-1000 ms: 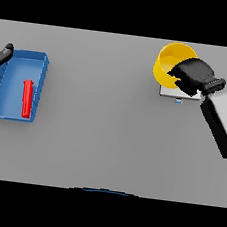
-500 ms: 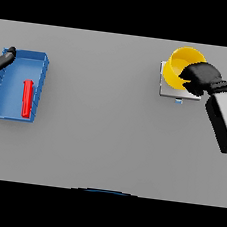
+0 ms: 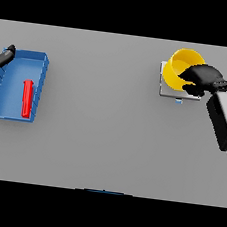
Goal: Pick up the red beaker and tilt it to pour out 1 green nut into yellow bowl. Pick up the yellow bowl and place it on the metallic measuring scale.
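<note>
At far right, the right hand [image 3: 203,78] gripped the yellow bowl [image 3: 181,68] by its near-right rim over the metallic scale [image 3: 165,86]; it looked light, rigid and smooth-walled.

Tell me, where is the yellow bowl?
The yellow bowl is at the table's far right, over the metallic scale, with the right hand gripping its rim.

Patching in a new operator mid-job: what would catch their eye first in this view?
The yellow bowl at the far right, tilted over the metallic scale, with the right hand curled round its rim. Next, the red beaker lying in the blue tray at the left, with the left hand at the tray's far corner.
</note>
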Available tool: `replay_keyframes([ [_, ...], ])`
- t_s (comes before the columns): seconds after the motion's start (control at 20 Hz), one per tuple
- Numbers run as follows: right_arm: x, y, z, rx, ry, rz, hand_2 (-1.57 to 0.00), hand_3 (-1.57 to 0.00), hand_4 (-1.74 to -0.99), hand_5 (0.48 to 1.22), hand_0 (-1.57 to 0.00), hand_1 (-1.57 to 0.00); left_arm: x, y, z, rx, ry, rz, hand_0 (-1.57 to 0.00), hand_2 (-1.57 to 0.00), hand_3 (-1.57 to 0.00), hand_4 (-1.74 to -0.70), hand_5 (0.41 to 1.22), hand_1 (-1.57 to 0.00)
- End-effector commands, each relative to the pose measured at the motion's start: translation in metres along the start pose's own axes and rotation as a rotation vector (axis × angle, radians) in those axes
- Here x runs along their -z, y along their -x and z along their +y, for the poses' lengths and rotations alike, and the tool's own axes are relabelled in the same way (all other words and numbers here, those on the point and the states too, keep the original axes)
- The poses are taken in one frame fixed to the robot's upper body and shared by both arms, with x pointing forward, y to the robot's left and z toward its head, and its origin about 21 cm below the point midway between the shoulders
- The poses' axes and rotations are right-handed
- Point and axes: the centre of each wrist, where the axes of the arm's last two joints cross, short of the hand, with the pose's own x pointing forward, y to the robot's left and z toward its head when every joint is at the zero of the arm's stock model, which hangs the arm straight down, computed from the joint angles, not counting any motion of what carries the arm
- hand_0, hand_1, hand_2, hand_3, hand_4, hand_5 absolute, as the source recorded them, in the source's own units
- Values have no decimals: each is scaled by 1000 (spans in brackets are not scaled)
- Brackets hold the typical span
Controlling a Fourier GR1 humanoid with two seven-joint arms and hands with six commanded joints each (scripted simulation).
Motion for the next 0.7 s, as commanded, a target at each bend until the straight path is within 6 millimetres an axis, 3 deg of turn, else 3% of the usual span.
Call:
replay_keyframes([
  [0.0, 1, 0, -2, 14, -6, 6, -1042, -833, -1619, 1072, -721, -980, 1, 1, -2, -1, 7, 4, 1, 1, 1, -733, 728, 1],
  [0.15, 3, 0, 4, 17, -31, 18, -693, -613, -1539, 933, -369, -582, 1, 3, -2, 6, 11, 4, 1, 1, 1, -727, 717, 1],
  [0.3, 3, 2, 3, -30, -42, -1, -446, -490, -1485, 859, -188, -304, 1, -3, -2, 3, 5, 1, 1, 1, 1, -723, 705, 1],
  [0.5, 4, 0, 2, -25, -67, 16, -202, -352, -1431, 799, -77, -124, 0, 2, -4, -1, 6, -7, 1, 1, 1, -722, 697, 1],
  [0.65, 1, 1, 4, -22, -78, 38, -103, -272, -1410, 759, -39, -63, -1, -5, -2, -1, 3, -11, 1, 1, 1, -720, 693, 1],
])
